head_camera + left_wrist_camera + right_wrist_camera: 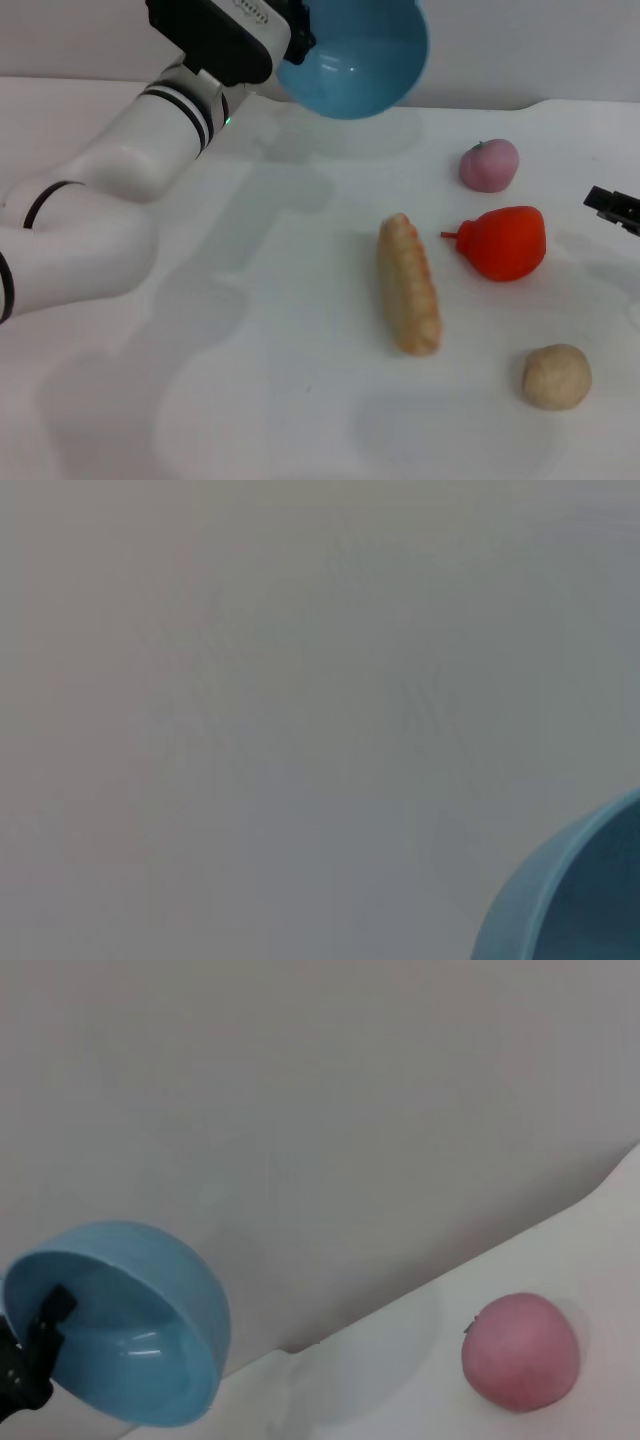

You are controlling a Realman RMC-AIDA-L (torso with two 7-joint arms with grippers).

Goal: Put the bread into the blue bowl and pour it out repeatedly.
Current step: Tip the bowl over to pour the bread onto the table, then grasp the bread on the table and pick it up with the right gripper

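Left tool [298,42] clamped on bowl [362,58] rim, held tipped above desk [250,330]; bread [408,284] lies on desk. Right tool [612,207] state: cannot tell. No readable writing for you.

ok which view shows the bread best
The head view: the bread lies whole on the table, left of the red fruit. Neither wrist view shows it.
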